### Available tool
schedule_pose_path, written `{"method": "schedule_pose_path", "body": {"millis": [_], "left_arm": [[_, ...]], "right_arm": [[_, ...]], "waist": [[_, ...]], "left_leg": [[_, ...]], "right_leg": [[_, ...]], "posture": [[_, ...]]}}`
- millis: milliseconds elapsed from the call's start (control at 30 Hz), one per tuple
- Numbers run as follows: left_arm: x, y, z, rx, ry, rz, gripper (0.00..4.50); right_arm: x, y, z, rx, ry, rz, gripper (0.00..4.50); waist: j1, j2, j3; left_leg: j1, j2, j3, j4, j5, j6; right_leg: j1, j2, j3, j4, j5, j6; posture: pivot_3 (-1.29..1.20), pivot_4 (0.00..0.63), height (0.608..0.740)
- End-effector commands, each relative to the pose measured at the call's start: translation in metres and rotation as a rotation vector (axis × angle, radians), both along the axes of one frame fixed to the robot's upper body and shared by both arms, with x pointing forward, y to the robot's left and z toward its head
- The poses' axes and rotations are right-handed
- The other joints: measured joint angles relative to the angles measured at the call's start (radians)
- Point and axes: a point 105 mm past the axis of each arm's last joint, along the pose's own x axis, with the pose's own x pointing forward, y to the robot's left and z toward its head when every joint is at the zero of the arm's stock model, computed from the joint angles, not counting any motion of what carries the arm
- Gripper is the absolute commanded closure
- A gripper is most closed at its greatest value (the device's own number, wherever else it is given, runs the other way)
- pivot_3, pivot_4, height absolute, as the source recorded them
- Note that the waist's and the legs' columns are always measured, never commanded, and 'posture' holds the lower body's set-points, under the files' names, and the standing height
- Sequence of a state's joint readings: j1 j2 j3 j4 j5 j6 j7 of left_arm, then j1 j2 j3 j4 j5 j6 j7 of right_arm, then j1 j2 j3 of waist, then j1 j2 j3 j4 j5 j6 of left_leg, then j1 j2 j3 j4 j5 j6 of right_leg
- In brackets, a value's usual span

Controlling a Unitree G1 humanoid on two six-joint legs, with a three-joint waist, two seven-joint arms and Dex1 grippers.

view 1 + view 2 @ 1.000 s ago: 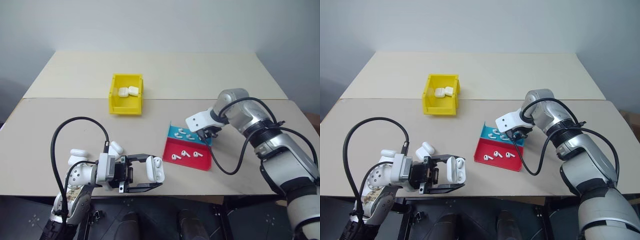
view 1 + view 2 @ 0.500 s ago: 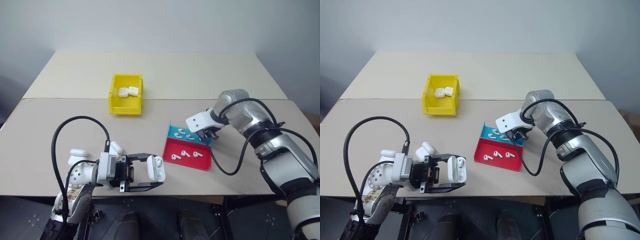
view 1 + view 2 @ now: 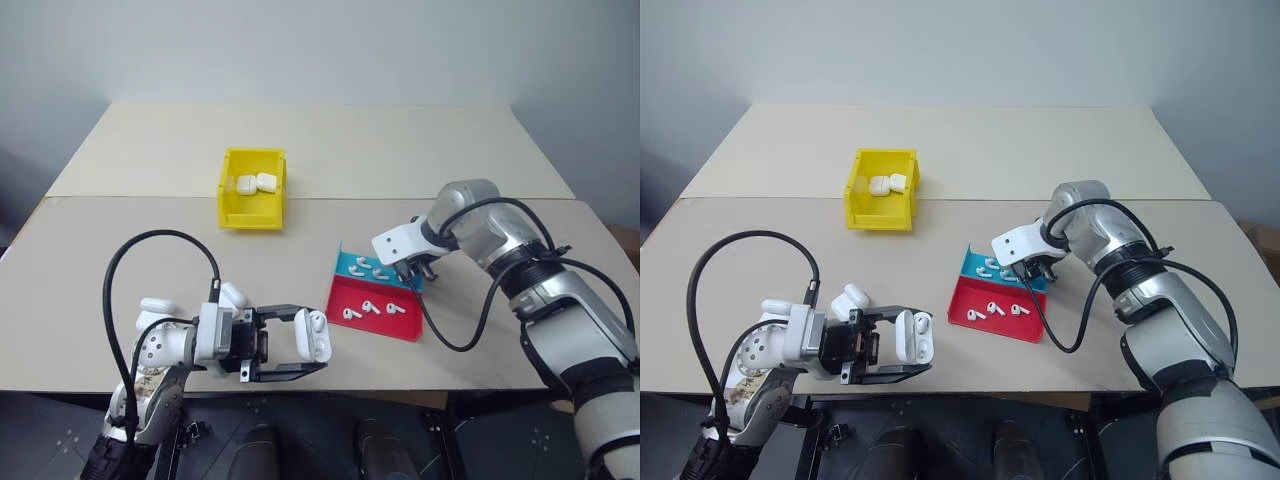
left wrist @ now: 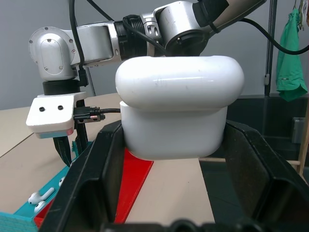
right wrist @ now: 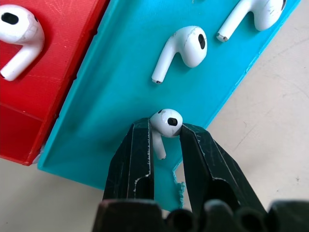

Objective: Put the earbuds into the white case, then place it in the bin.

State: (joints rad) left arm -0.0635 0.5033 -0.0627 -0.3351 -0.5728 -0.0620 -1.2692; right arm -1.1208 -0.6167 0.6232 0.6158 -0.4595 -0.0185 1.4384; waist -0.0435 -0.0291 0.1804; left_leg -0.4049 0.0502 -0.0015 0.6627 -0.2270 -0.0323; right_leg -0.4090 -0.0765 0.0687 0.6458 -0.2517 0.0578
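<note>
My left gripper [image 3: 318, 346] is shut on the white case [image 3: 316, 336] near the table's front edge, holding it upright with the lid open [image 4: 178, 104]. My right gripper [image 3: 415, 272] points down at the blue part of the tray [image 3: 350, 262]. Its two fingers are shut on one earbud [image 5: 166, 122] at the blue edge. Three more earbuds [image 5: 186, 46] lie on the blue close by, and others [image 3: 371, 307] lie on the red part. The yellow bin [image 3: 226, 190] stands far behind on the left and holds two white cases [image 3: 255, 183].
Two more white cases [image 3: 158, 306] [image 3: 232, 295] lie on the table beside my left arm. The red tray part [image 3: 380, 323] sits between my two grippers. A black cable loops over the table from each wrist.
My right gripper's fingers have drawn slightly together at the blue tray part. Both arms stay where they were, and the left still holds the case.
</note>
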Motion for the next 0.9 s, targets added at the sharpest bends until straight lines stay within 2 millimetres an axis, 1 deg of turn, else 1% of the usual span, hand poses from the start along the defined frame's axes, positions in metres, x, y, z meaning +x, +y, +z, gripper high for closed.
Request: {"method": "schedule_pose_path", "body": {"millis": [33, 200, 300, 400, 533, 633, 667, 733, 833, 867, 900], "left_arm": [[-0.001, -0.001, 0.004, -0.01, -0.03, -0.005, 1.73], [-0.001, 0.0, 0.003, -0.009, -0.03, -0.001, 1.73], [-0.001, -0.001, 0.004, -0.012, -0.029, 0.001, 1.73], [0.0, -0.001, 0.005, -0.019, -0.033, -0.001, 1.73], [0.002, -0.001, 0.009, -0.03, -0.04, -0.007, 1.73], [0.007, -0.002, 0.014, -0.061, -0.048, -0.007, 1.73], [0.008, -0.002, 0.017, -0.073, -0.049, -0.007, 1.73], [0.014, -0.003, 0.029, -0.133, -0.04, -0.009, 1.73], [0.022, -0.008, 0.047, -0.196, -0.04, -0.041, 1.73], [0.024, -0.01, 0.051, -0.204, -0.039, -0.061, 1.73], [0.026, -0.012, 0.053, -0.205, -0.037, -0.079, 1.73]], "right_arm": [[0.001, 0.002, 0.005, 0.013, -0.018, 0.007, 3.83], [0.001, 0.003, 0.005, 0.016, -0.024, 0.011, 3.83], [0.0, 0.005, 0.009, 0.036, -0.036, 0.01, 3.83], [0.0, 0.009, 0.027, 0.103, -0.074, 0.002, 3.83], [-0.004, 0.014, 0.069, 0.285, -0.152, -0.056, 3.83], [-0.013, 0.012, 0.099, 0.453, -0.207, -0.114, 3.83], [-0.016, 0.012, 0.107, 0.497, -0.218, -0.125, 3.83], [-0.031, 0.013, 0.136, 0.714, -0.252, -0.141, 3.83], [-0.07, 0.013, 0.179, 1.125, -0.192, -0.104, 3.83], [-0.083, 0.01, 0.19, 1.254, -0.155, -0.103, 3.83], [-0.095, 0.007, 0.195, 1.34, -0.127, -0.095, 3.83]], "waist": [[0.0, 0.0, 0.0], [0.0, 0.0, 0.0], [0.0, 0.0, 0.0], [0.0, 0.0, 0.0], [0.003, 0.001, 0.0], [0.008, 0.001, 0.0], [0.011, 0.001, 0.0], [0.015, 0.001, 0.0], [0.029, 0.0, 0.001], [0.03, 0.0, 0.0], [0.03, 0.0, 0.0]], "left_leg": [[0.0, 0.0, 0.0, 0.0, 0.0, 0.0], [0.0, 0.0, 0.0, 0.0, 0.0, 0.0], [0.0, 0.0, 0.0, 0.0, 0.0, 0.0], [0.0, 0.0, 0.0, 0.0, 0.0, 0.0], [-0.001, 0.0, 0.0, 0.0, 0.0, 0.0], [-0.001, 0.0, 0.0, 0.0, 0.0, 0.0], [-0.001, 0.0, 0.0, 0.0, 0.0, 0.0], [-0.001, 0.0, -0.001, 0.0, 0.0, 0.0], [-0.002, 0.0, -0.001, 0.0, 0.0, 0.0], [-0.002, 0.0, -0.001, 0.001, 0.0, 0.0], [-0.002, 0.0, -0.002, 0.001, 0.0, 0.0]], "right_leg": [[0.0, 0.0, 0.0, 0.0, 0.0, 0.0], [0.0, 0.0, 0.0, 0.0, 0.0, 0.0], [0.0, 0.0, 0.0, 0.0, 0.0, 0.0], [0.0, 0.0, 0.0, 0.0, 0.0, 0.0], [0.0, 0.0, 0.0, 0.0, 0.0, 0.0], [0.0, 0.0, 0.0, 0.0, 0.0, 0.0], [0.0, 0.0, 0.0, 0.0, 0.0, 0.0], [0.0, 0.0, 0.0, 0.0, 0.0, 0.0], [0.0, 0.0, -0.001, 0.0, 0.0, 0.0], [0.0, 0.0, -0.001, 0.0, 0.0, 0.0], [0.0, 0.0, -0.001, 0.0, 0.0, 0.0]], "posture": [[0.0, 0.15, 0.74], [0.0, 0.15, 0.74], [0.0, 0.15, 0.74], [0.0, 0.15, 0.74], [0.0, 0.15, 0.74], [0.0, 0.15, 0.74], [0.0, 0.15, 0.74], [0.0, 0.15, 0.74], [0.0, 0.15, 0.74], [0.0, 0.15, 0.74], [0.0, 0.15, 0.74]]}}
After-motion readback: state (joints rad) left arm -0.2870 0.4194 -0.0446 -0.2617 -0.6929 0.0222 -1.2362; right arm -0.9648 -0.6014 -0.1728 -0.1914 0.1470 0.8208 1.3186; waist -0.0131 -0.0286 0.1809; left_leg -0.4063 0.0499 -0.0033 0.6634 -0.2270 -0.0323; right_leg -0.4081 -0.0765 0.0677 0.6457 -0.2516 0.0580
